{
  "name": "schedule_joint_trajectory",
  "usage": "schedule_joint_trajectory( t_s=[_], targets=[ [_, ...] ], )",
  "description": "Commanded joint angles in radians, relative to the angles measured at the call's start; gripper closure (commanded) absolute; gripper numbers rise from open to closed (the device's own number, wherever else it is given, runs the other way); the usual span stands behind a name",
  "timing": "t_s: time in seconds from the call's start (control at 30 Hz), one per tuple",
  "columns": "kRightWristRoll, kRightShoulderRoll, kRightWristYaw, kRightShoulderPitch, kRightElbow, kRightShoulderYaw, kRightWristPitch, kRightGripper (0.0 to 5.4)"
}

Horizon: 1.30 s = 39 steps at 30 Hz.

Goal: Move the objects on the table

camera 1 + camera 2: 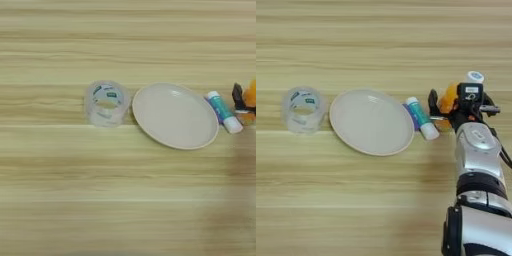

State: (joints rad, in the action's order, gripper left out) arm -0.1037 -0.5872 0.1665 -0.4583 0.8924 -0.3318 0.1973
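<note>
Gripping orange-drink bottle (pixel 448 104), jaws closed, bare plate (pixel 371 121), tube (pixel 421 117) beside

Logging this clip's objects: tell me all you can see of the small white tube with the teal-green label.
The small white tube lies on its side on the table, slanting from upper left to lower right. It looks plastic, with a teal-green label around the middle and white ends. It sits beside the plate's right rim; whether they touch is unclear. The pincer is just to its right.
</note>
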Motion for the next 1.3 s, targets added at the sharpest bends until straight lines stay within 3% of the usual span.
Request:
schedule_joint_trajectory(
  t_s=[0.03, 0.93, 1.3],
  targets=[
    [-0.010, -0.035, -0.023, -0.029, -0.123, -0.017, -0.019, 0.05],
    [-0.018, -0.010, -0.068, 0.084, -0.483, -0.086, -0.131, 0.05],
    [-0.014, 0.006, -0.079, 0.154, -0.734, -0.117, -0.173, 0.05]
  ],
)
